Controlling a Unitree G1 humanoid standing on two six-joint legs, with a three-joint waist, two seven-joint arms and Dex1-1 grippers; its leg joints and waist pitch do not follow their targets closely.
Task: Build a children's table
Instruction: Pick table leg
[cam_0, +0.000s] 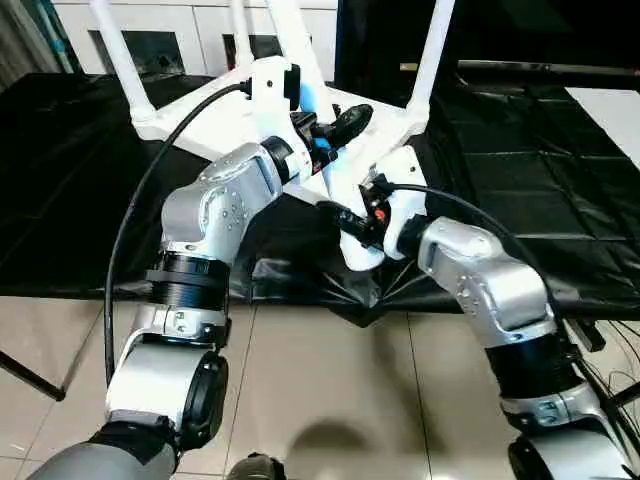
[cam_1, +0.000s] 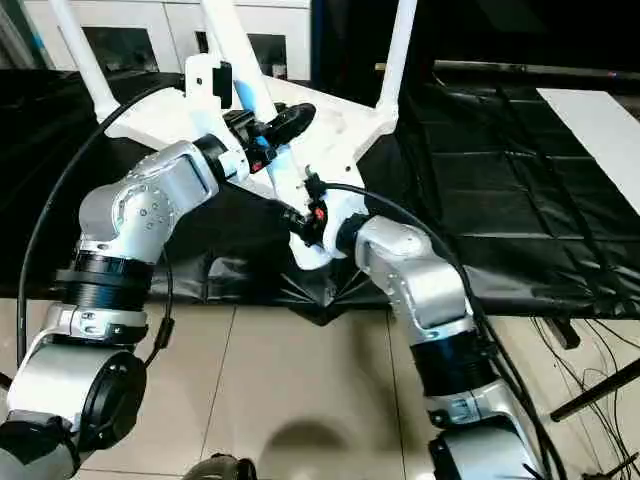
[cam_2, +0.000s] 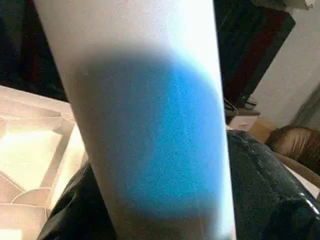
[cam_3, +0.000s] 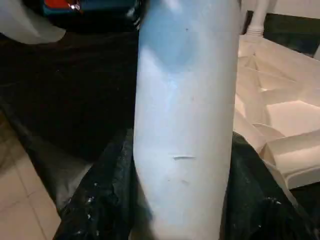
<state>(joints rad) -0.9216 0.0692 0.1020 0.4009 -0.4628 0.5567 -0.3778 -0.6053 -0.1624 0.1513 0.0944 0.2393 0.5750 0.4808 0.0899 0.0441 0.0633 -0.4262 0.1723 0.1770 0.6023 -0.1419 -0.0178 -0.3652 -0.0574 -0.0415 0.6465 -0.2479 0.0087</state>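
The children's table lies upside down on a black cloth, its ribbed white underside (cam_0: 395, 115) facing up. Three white legs (cam_0: 120, 55) (cam_0: 432, 50) (cam_0: 240, 30) stand up from the corner sockets. A further leg (cam_0: 290, 40) is held slanting in the air, its lower end free in front of the near corner (cam_0: 362, 250). My left gripper (cam_0: 328, 122) sits around this leg partway up, and the leg's tube (cam_2: 150, 125) is right against the left wrist camera. My right gripper (cam_0: 358, 215) is shut on the same leg (cam_3: 185, 125) lower down, near its free end.
The black cloth (cam_0: 520, 190) covers the work surface and hangs over its front edge above a tiled floor (cam_0: 330, 390). A white cabinet with glass doors (cam_0: 150, 40) stands behind. A white sheet (cam_0: 610, 110) lies at the far right. Black cables loop over both forearms.
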